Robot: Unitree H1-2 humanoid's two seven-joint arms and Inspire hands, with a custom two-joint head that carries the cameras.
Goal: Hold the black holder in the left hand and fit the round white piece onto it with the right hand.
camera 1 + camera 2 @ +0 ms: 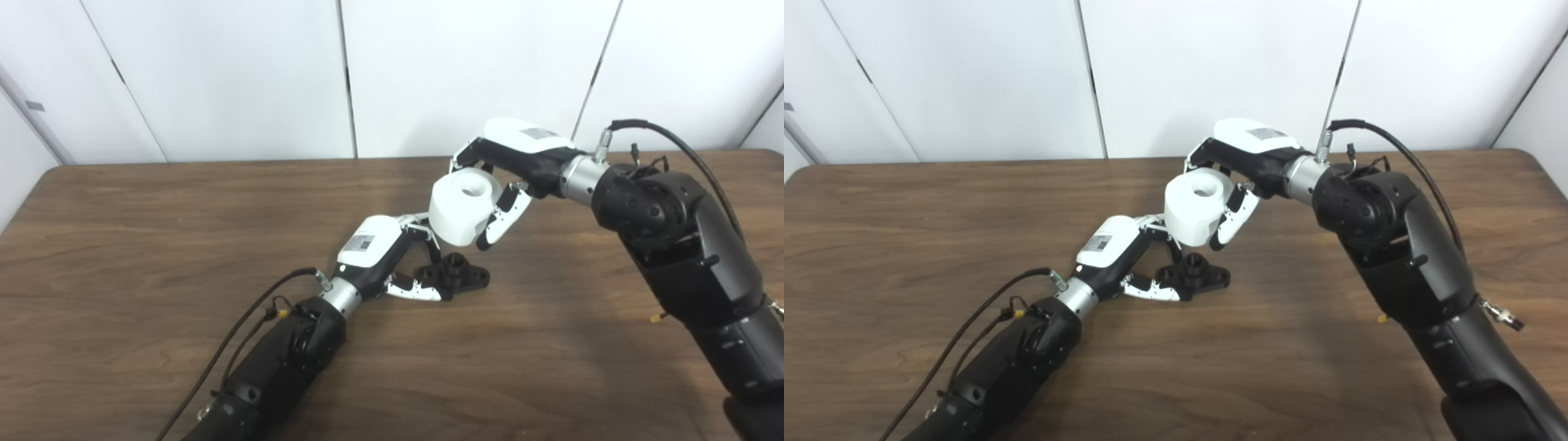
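Observation:
The black holder (pixel 456 274) lies flat on the wooden table (pixel 122 245), its short round post pointing up. My left hand (pixel 392 257) is at its left end, thumb under the near side and fingers (pixel 422 228) over the far side, gripping it. My right hand (pixel 508 177) is shut on the round white piece (pixel 462 205), a thick cylinder with a hole in its top face. The piece hangs in the air just above and slightly behind the holder's post, a little tilted. In the right eye view the piece (pixel 1196 206) hides part of the left hand's fingers.
White wall panels (pixel 245 73) stand behind the table's far edge. A black cable (pixel 245 324) runs along the left forearm and another (pixel 686 147) loops over the right arm.

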